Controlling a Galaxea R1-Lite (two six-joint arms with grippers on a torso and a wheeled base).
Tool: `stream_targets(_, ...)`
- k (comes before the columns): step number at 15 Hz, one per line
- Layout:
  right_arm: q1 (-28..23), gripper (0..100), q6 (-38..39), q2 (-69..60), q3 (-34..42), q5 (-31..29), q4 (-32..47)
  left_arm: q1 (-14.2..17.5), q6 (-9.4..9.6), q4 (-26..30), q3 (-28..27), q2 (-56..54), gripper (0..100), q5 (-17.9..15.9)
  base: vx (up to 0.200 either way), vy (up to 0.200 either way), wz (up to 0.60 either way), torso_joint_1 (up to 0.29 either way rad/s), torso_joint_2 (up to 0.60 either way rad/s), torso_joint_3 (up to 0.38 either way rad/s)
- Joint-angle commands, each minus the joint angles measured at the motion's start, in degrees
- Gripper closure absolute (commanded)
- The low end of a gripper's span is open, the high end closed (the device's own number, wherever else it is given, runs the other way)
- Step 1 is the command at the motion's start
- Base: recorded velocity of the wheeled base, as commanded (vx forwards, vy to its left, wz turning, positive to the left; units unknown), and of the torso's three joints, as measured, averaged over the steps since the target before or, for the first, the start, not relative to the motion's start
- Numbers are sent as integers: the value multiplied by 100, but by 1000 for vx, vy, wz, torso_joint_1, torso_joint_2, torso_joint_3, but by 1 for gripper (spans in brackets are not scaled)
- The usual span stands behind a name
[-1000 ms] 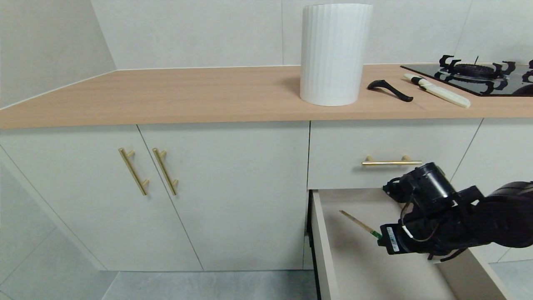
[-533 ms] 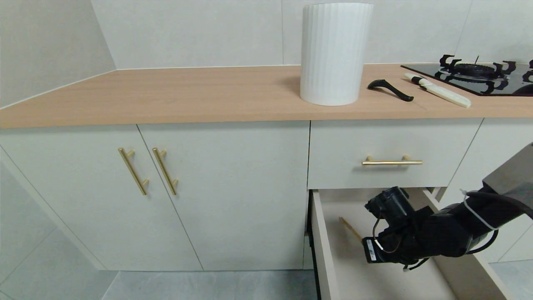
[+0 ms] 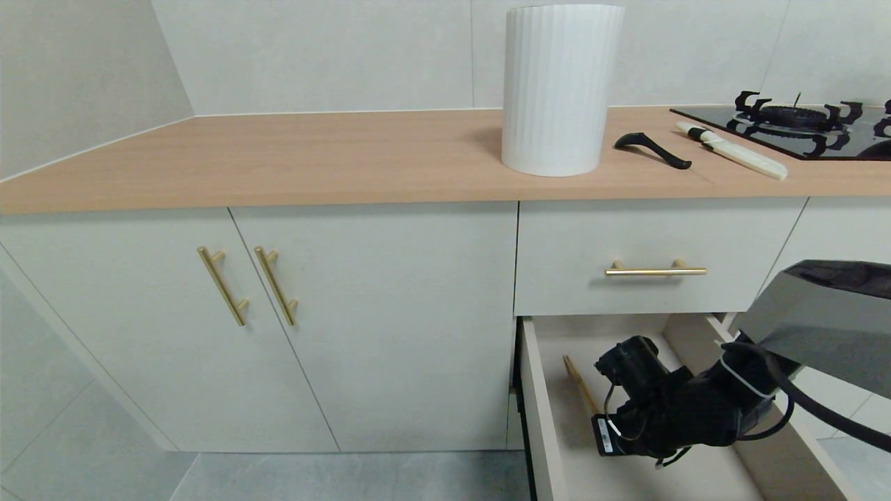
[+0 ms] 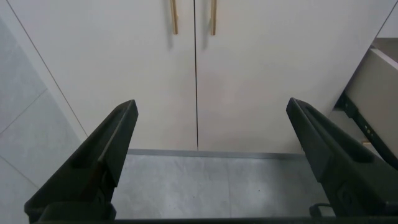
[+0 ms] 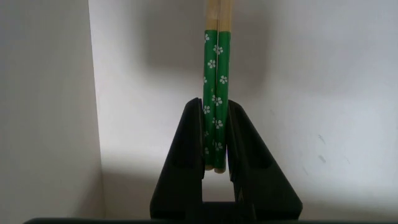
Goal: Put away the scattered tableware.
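A pair of wooden chopsticks (image 5: 217, 74) with green flowered ends is clamped between the fingers of my right gripper (image 5: 216, 107), which is shut on them. In the head view the chopsticks (image 3: 579, 390) point toward the back left of the open lower drawer (image 3: 539, 410), and the right gripper (image 3: 604, 417) sits low inside that drawer. On the countertop lie a black-handled utensil (image 3: 651, 149) and a white knife (image 3: 731, 151). My left gripper (image 4: 210, 109) hangs open in front of the cabinet doors (image 4: 249, 68), holding nothing.
A tall white ribbed cylinder (image 3: 560, 90) stands on the wooden counter (image 3: 313, 156). A black gas hob (image 3: 793, 125) is at the far right. A closed upper drawer with a gold handle (image 3: 654, 271) sits above the open one.
My right arm has moved down and to the left, deeper into the open drawer, carrying the chopsticks lower toward the drawer's left side.
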Motion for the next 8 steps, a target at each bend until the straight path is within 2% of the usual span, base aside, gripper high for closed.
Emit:
stream_targets(1,11,100,23,206,-5,0,-12,0,-2,-1,0,0,0,1,0,0,0,0,0,0)
stream_targets(7,3,100,111,223,-5,-8,-171,0,-2,-1,0,0,0,1,0,0,0,0,0,0)
stream_targets(8,3,0,111,223,-14,-8,-171,0,-2,-1,0,0,0,1,0,0,0,0,0,0)
